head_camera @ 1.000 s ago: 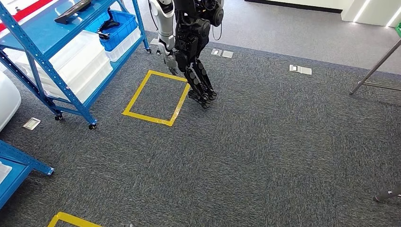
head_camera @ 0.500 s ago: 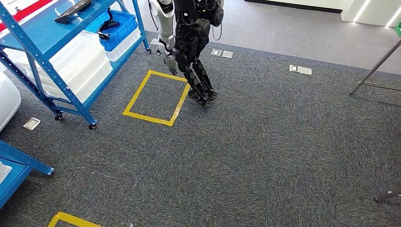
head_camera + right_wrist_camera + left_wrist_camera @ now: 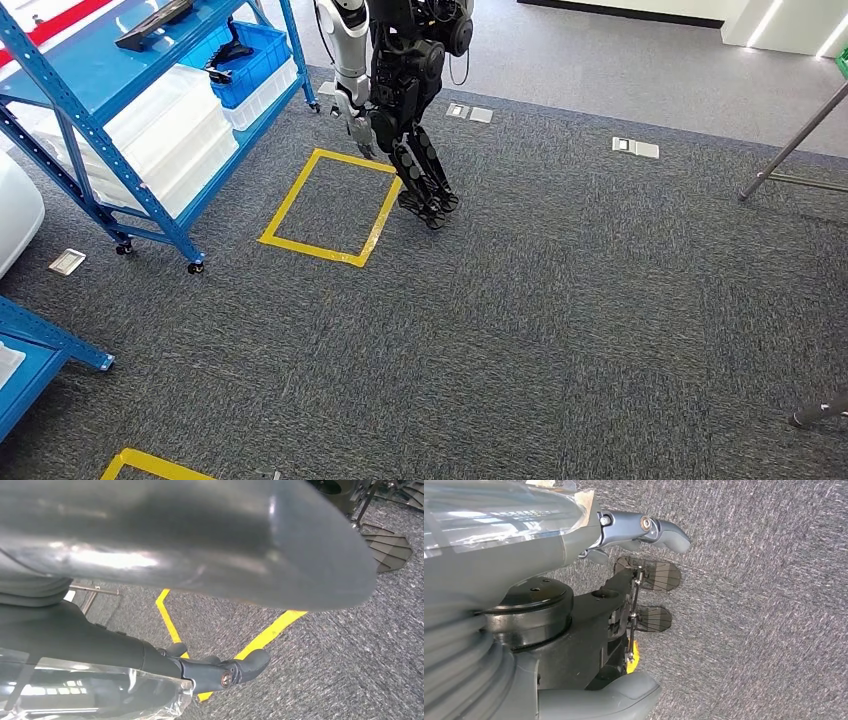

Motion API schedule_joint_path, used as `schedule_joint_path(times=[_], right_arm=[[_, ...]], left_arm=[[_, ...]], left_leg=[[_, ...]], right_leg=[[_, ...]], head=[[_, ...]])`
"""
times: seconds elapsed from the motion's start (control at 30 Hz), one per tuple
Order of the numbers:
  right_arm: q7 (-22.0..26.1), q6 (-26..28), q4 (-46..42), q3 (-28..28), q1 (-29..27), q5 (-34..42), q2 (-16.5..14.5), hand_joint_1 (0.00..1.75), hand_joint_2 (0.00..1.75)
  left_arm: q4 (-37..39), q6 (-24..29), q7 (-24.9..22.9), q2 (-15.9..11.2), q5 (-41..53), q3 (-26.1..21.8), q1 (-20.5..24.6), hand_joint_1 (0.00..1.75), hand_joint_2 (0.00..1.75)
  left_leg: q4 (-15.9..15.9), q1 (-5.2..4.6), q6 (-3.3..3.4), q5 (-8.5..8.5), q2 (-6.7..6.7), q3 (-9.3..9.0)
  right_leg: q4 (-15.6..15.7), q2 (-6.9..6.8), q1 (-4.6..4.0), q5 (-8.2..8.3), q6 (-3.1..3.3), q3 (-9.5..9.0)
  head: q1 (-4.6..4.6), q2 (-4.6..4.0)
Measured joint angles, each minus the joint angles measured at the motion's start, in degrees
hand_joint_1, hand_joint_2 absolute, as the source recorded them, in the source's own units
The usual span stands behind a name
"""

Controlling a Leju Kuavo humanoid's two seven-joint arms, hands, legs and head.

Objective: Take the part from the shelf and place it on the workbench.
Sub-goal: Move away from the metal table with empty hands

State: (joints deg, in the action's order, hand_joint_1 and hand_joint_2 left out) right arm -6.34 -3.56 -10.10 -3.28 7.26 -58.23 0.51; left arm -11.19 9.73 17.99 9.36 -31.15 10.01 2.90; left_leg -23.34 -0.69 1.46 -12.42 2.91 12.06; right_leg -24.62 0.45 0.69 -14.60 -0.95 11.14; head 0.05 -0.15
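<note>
A black part [image 3: 230, 48] lies in a blue bin [image 3: 262, 52] on the blue shelf [image 3: 120, 90] at the far left of the head view. A flat dark piece [image 3: 154, 24] sits on the shelf's top level. My left hand [image 3: 639, 527] hangs over the grey carpet, fingers stretched out and the thumb [image 3: 624, 695] apart, holding nothing. My right hand [image 3: 220, 672] also hangs above the carpet with its fingers extended and nothing in it, near yellow floor tape [image 3: 265, 635].
A black-legged humanoid robot [image 3: 405, 90] with a silver arm stands beside a yellow taped square [image 3: 330, 205] on the carpet. White bins [image 3: 170, 130] fill the shelf's lower level. A second blue frame [image 3: 40, 350] is at the near left, a metal stand [image 3: 790, 150] at the right.
</note>
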Motion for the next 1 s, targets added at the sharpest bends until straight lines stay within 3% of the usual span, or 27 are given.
schedule_joint_path(times=[0.13, 0.27, 0.37, 0.63, 1.0], right_arm=[[0.0, 0.0, 0.0, 0.0, 0.1, -0.4, 0.0, 0.00, 0.00], [0.0, 0.0, 0.0, 0.0, 0.4, -1.0, -0.1, 0.00, 0.00], [0.0, 0.0, -0.1, 0.0, 0.4, -1.4, -0.1, 0.00, 0.00], [0.0, 0.0, -0.1, -0.2, 0.4, -1.6, -0.1, 0.00, 0.00], [0.0, 0.0, -0.1, -1.2, 0.4, -1.3, -0.1, 0.00, 0.00]], left_arm=[[0.0, 0.0, 0.0, 0.0, 0.2, 0.0, 0.1, 0.00, 1.75], [0.0, 0.0, -0.1, 0.0, 0.4, 0.0, 0.3, 0.00, 1.75], [0.0, 0.0, -0.1, 0.0, 0.4, 0.0, 0.2, 0.00, 1.75], [0.0, 0.0, -0.1, 0.0, 0.5, 0.0, 0.2, 0.00, 1.75], [0.0, 0.0, -0.1, 0.0, 0.7, 0.0, 0.2, 0.00, 1.75]], left_leg=[[-1.3, 0.00, 0.03, -0.29, 0.00, 0.77], [-10.0, 0.05, 0.06, -3.75, -0.02, 6.59], [-14.0, 0.09, 0.06, -5.23, -0.03, 9.27], [-15.1, 0.08, 0.16, -5.31, -0.03, 10.07], [-19.7, 0.08, 0.20, -6.80, -0.03, 13.37]], right_leg=[[-1.2, 0.00, 0.00, -0.26, -0.02, 0.76], [-9.4, 0.01, -0.04, -3.42, 0.15, 6.30], [-13.3, 0.01, -0.06, -4.85, 0.09, 8.90], [-14.4, 0.00, -0.06, -4.96, 0.05, 9.65], [-18.8, 0.01, -0.06, -6.36, -0.01, 12.88]], head=[[0.02, -0.01], [-0.01, -0.01], [0.01, 0.00], [0.01, -0.01], [0.00, -0.01]])
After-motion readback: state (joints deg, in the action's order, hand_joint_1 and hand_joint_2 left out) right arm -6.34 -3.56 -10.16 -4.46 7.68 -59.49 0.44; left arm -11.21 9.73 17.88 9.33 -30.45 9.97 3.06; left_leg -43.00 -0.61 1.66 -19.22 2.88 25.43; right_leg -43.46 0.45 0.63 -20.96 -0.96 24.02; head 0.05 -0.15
